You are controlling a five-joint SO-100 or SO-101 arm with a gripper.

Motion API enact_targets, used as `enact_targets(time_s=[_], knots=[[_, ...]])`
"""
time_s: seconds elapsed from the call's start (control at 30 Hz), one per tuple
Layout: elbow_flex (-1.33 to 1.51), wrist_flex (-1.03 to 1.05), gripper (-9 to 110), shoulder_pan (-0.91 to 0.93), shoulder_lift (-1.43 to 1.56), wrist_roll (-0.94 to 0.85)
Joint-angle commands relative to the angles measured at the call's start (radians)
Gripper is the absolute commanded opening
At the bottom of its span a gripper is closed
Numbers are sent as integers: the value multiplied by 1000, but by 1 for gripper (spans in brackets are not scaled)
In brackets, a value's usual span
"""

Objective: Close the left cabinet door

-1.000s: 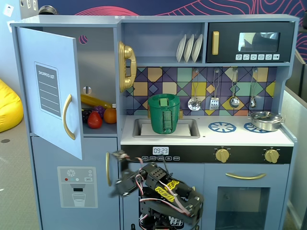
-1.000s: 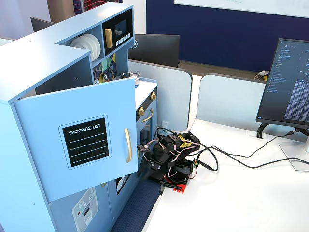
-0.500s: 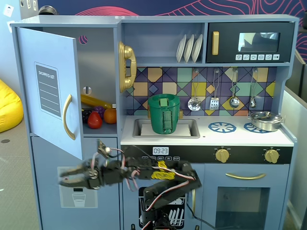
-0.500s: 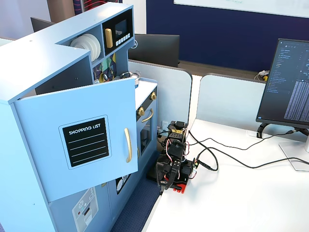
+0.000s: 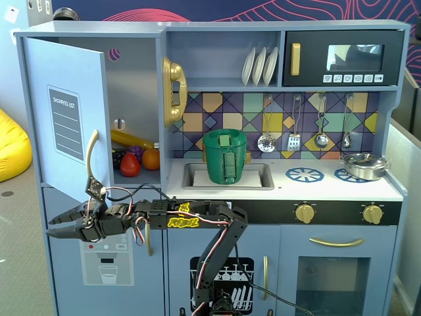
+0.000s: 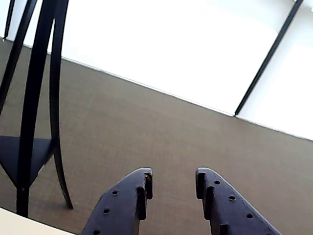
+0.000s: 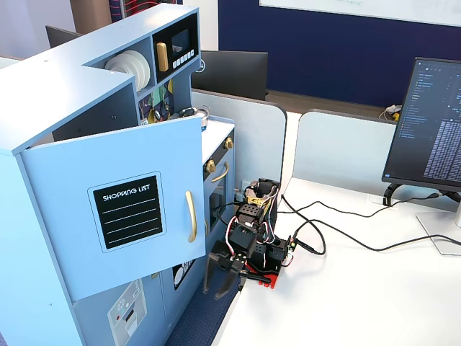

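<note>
The gripper (image 6: 172, 185) fills the wrist view's foreground, its jaws narrowly parted and empty, aimed at bare floor. The door (image 5: 66, 115) hangs wide open, upper left in a fixed view, above the arm and untouched. I judge all the closing remains.

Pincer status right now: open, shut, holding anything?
Pincer: open and empty, fingers apart with only floor between them; not touching the light-blue cabinet door with the black SHOPPING LIST panel.

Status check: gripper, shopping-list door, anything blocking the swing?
Black gripper open, empty, below the door. Light-blue cabinet door with black shopping-list panel ajar, untouched. Nothing seen blocking the swing.
</note>
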Motion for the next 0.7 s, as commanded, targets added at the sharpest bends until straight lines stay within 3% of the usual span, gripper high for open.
enact_targets(time_s=[0.0,0.67], knots=[[-84,-20,0,77,2,-23],[51,14,0,333,156,-25]])
